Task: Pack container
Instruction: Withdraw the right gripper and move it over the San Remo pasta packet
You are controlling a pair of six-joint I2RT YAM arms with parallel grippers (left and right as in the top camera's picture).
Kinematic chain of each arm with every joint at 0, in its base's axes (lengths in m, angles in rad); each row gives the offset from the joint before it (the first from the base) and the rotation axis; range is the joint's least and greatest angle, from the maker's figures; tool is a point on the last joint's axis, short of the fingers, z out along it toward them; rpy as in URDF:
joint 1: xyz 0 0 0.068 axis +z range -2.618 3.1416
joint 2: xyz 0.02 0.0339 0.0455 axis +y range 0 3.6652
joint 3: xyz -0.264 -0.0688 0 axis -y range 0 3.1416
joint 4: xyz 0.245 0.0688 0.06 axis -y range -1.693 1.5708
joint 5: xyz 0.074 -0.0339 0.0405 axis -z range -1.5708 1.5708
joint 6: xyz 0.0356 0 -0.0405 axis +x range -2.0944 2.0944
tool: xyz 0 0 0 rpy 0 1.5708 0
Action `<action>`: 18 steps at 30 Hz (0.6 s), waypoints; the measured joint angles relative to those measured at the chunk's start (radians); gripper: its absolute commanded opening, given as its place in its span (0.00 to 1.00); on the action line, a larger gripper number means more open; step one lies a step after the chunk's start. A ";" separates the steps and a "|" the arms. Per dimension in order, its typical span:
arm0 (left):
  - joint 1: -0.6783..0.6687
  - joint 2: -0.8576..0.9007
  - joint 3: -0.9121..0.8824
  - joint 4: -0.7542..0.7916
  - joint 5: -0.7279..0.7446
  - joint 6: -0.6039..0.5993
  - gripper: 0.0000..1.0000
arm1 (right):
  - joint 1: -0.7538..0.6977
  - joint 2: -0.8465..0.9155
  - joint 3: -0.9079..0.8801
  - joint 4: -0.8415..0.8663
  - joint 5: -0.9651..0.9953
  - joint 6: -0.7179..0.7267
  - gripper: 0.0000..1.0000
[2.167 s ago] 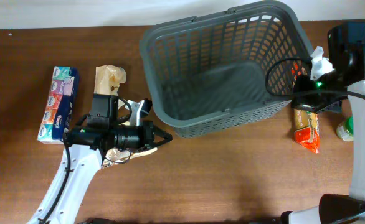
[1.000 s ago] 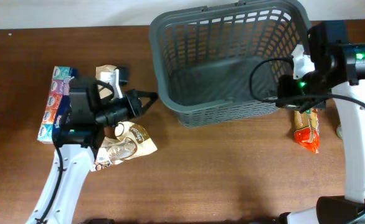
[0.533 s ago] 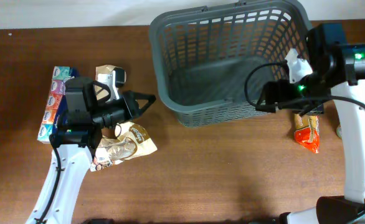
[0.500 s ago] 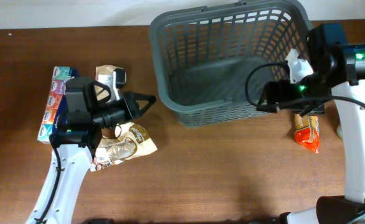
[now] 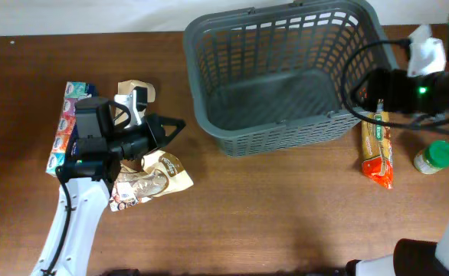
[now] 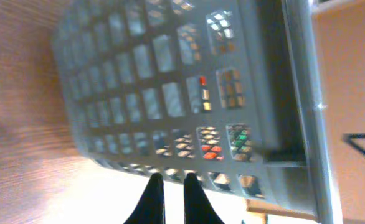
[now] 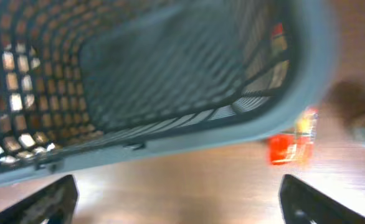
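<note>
The container, a large dark grey slotted basket, stands at the back middle of the table with nothing inside. It fills the left wrist view and the right wrist view. My left gripper is shut with nothing in it and points at the basket's left front corner, a short gap away; its tips sit close together. My right gripper hovers over the basket's right front corner. Its jaws stand wide open and hold nothing.
Left of the basket lie a colourful tissue pack, a beige packet and a brown pouch under my left arm. An orange biscuit pack and a green-lidded jar lie to the right.
My right gripper has opened, come off the basket's right front rim and risen, uncovering the jar. The basket has shifted a little to the right and turned slightly. My left arm has shifted and risen a little.
</note>
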 measured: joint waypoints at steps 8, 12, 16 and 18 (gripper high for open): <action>0.008 0.000 0.000 -0.201 -0.241 0.200 0.45 | -0.249 0.004 0.075 0.001 0.170 0.010 0.99; 0.008 0.000 0.000 -0.230 -0.370 0.257 0.54 | -0.330 0.066 0.075 0.006 0.206 0.009 0.99; 0.008 0.000 0.000 -0.238 -0.436 0.291 0.64 | -0.353 0.180 0.075 0.018 0.215 -0.006 0.99; 0.008 0.000 0.000 -0.243 -0.454 0.304 0.71 | -0.353 0.254 0.075 0.021 0.214 -0.025 0.99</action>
